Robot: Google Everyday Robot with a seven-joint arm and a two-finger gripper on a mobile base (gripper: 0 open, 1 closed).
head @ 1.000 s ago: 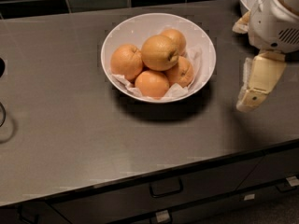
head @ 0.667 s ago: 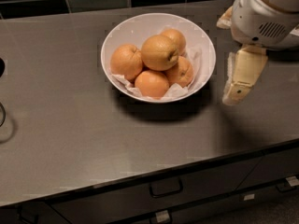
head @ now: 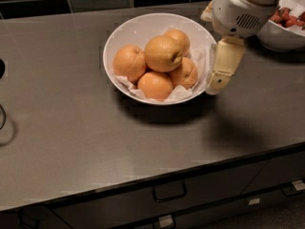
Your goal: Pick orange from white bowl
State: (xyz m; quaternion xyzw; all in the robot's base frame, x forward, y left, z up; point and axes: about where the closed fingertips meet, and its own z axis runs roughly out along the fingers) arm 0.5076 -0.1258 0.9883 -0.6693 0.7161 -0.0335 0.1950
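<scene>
The white bowl (head: 125,28) stands on the dark grey counter, lined with crumpled white paper. It holds several round fruits. The orange (head: 163,53), the largest and palest, lies on top in the middle with its navel to the right. Smaller, deeper-orange oranges lie around it, one at the left (head: 128,63) and one at the front (head: 155,86). My gripper (head: 215,86) hangs from the white arm housing (head: 238,8) and points down just outside the bowl's right rim, higher than the orange and to its right. It holds nothing that I can see.
A second white bowl with red strawberries (head: 283,30) stands at the back right, partly behind the arm. A dark object (head: 1,68) and a wire loop (head: 2,118) sit at the left edge. Black tiles run along the back. Drawers (head: 169,193) lie below the counter's front edge.
My gripper and arm have moved left, from well right of the bowl to right beside its right rim. The bowl and the fruit have not moved.
</scene>
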